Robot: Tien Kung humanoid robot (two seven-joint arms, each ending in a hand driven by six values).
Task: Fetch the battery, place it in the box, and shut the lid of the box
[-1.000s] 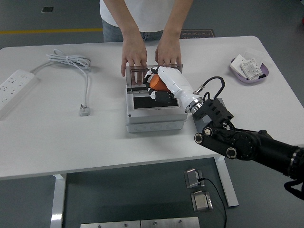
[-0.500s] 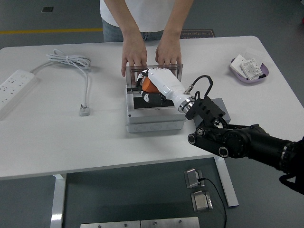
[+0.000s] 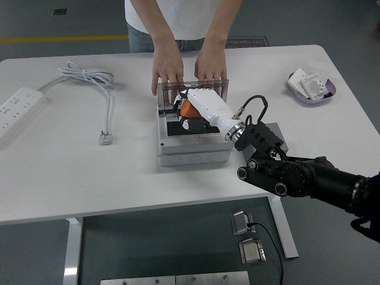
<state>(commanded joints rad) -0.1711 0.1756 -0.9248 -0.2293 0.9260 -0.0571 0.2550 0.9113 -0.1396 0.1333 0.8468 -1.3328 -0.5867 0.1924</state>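
One orange battery (image 3: 189,107) sits at frame centre, gripped in the robot's right hand (image 3: 199,110), whose white fingers are curled round it just above the open compartment of the 1 grey box (image 3: 193,151); the box's 1 tinted lid (image 3: 193,89) stands upright at its far edge. A person at the top of the frame rests 2 hands on that lid, one hand (image 3: 167,72) left of centre & the other hand (image 3: 210,66) right of it. Further out on the white table (image 3: 89,172): 1 power strip (image 3: 18,110) at far left w/ 1 coiled white cable (image 3: 89,77) at upper left, & 1 purple dish (image 3: 312,88) with small white items at upper right.
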